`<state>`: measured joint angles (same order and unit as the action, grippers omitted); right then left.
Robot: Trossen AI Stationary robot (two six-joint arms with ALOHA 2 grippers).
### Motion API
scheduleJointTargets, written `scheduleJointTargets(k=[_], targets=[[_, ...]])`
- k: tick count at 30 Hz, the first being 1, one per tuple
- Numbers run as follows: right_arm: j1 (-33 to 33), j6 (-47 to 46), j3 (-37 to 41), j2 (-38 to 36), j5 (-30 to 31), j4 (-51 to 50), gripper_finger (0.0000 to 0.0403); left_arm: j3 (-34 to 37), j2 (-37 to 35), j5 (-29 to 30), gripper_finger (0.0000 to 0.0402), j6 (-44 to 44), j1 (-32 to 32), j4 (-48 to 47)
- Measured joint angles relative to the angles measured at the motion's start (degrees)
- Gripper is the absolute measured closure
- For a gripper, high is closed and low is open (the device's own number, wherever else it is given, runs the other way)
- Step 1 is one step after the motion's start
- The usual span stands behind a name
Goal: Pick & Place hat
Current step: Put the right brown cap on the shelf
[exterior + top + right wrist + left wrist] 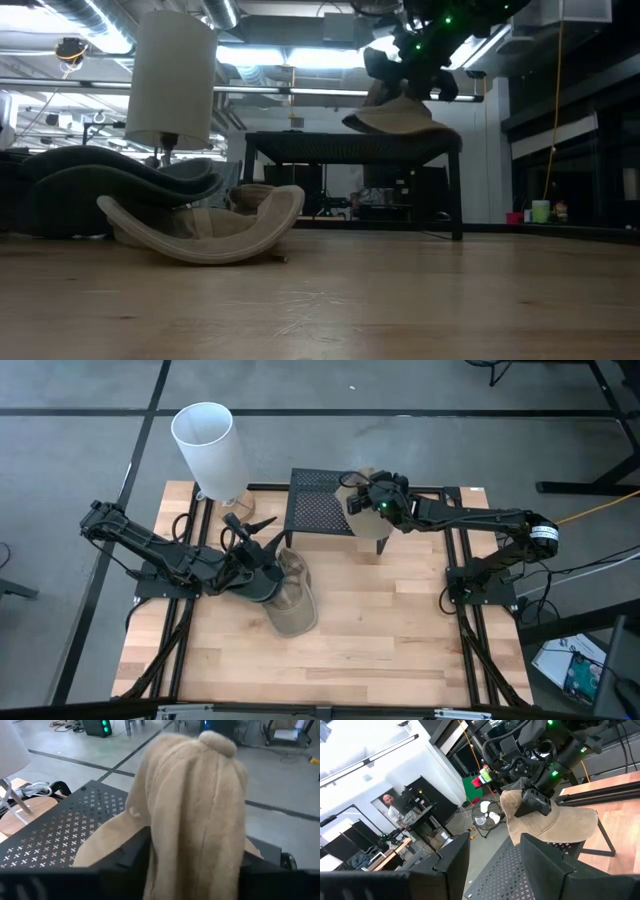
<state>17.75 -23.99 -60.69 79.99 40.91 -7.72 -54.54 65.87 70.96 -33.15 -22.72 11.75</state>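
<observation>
The right tool [372, 503] was up over the right end of the black perforated metal stand [318, 510] at the far side of the worktop [400, 630], and it was clamped on a tan corduroy cap [547, 822]. From the left wrist camera the dark fingers pinched the cap's crown, with the brim jutting out flat over the mesh top. In the low view the cap hung just at the stand's top surface, brim roughly level; whether it touched the mesh could not be told. The right wrist camera saw little but tan fabric draped between its fingers, the mesh of the stand underneath.

Over on the left, the left tool [262, 565] was held well up near the middle of the worktop, clear of a second hat [292, 598], an olive-tan one lying upside down on the wood. The low view showed that hat rocked on its crown like a shallow bowl. The left tool's fingers stood spread apart in its own camera, nothing between them.

A white lamp [210, 445] with a tall cylindrical shade stood at the far left corner of the worktop, left of the stand. A person [392, 810] showed far off in the room behind
</observation>
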Motion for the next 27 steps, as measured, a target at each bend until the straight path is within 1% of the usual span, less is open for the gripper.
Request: scheduleJointTargets(k=[4,8,13,17,22,25,27], targets=[[0.17,2.80,0.02,0.00,0.01,4.03,0.0174,0.00,0.00,0.00,0.0233,0.00,0.00,0.00],[0.19,8.82,0.02,0.00,-1.25,10.33,0.0116,0.00,0.00,0.00,0.0233,0.00,0.00,0.00],[0.17,14.58,-0.03,0.00,-3.48,14.78,0.0068,0.00,0.00,0.00,0.0233,0.00,0.00,0.00],[0.17,15.49,-1.19,0.00,-3.61,14.05,0.0051,0.00,0.00,0.00,0.0233,0.00,0.00,0.00],[-0.25,15.18,-4.17,-0.37,-3.82,10.47,0.0048,0.00,0.01,0.00,0.0233,0.00,0.00,0.00],[-1.45,14.98,-7.19,-0.99,-6.00,4.74,0.0048,0.00,0.02,-0.01,0.0233,1.00,0.00,0.00],[-2.51,14.90,-9.24,-1.42,-7.67,-1.00,0.0052,0.02,0.02,-0.17,0.0233,2.30,-0.12,-0.01]])
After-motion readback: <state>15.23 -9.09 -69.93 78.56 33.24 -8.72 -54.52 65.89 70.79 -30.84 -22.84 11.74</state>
